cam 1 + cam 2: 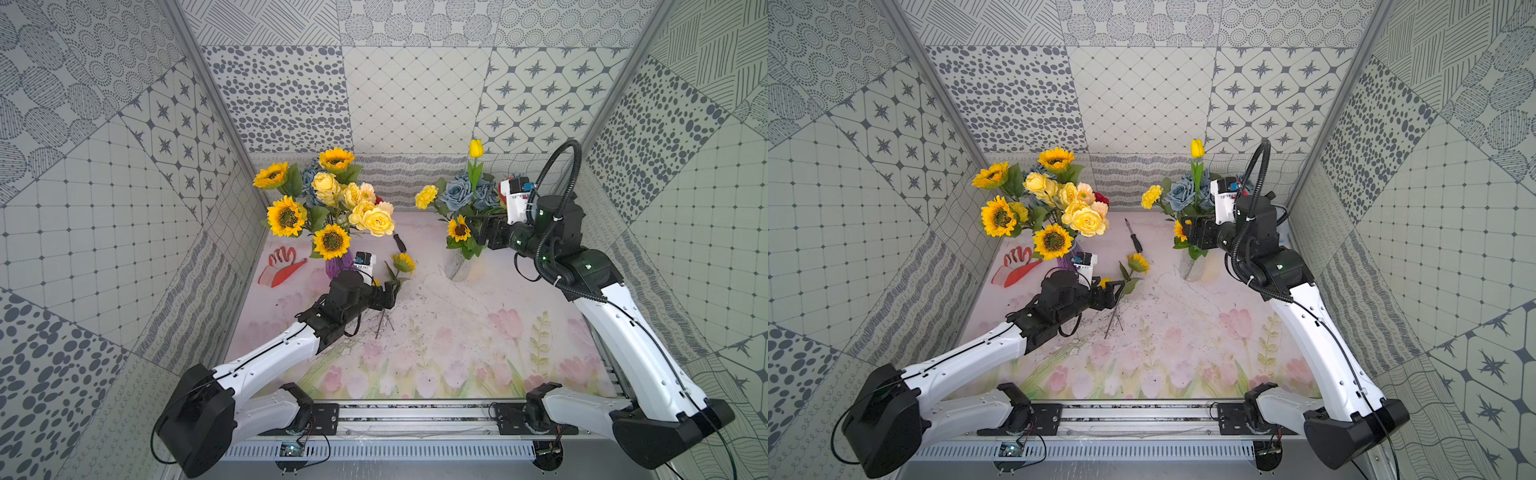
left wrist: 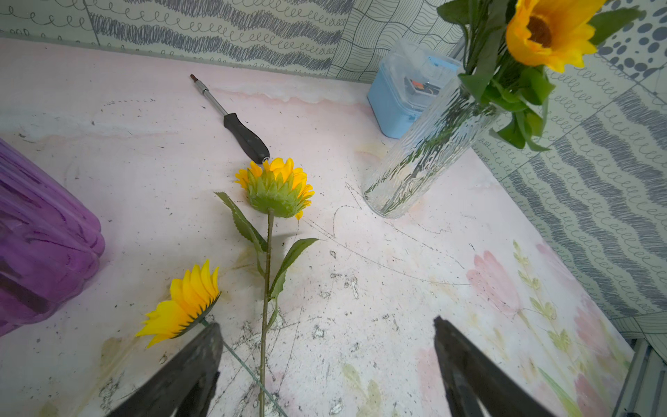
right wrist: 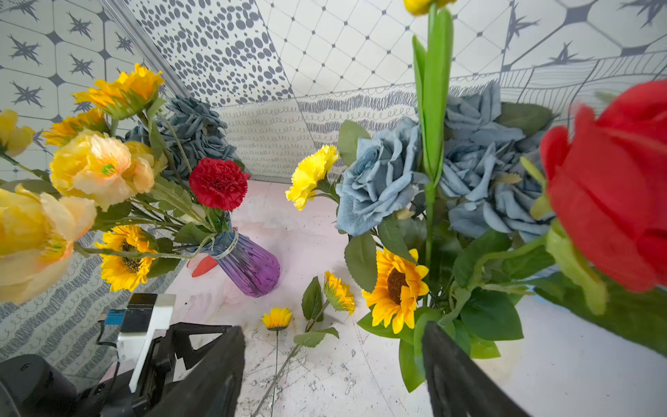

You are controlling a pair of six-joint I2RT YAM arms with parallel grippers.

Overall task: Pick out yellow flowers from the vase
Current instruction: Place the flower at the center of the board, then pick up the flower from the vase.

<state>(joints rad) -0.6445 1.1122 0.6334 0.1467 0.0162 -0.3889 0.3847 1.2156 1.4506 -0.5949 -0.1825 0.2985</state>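
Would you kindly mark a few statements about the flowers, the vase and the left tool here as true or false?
1. Two loose sunflowers lie on the table. True.
2. The yellow tulip lies flat on the table. False: it stands upright in the clear glass vase.
3. The left tool is shut on a stem. False: its jaws stand wide apart and hold nothing.
4. A screwdriver lies on the table. True.
5. A sunflower stands in the clear glass vase. True.
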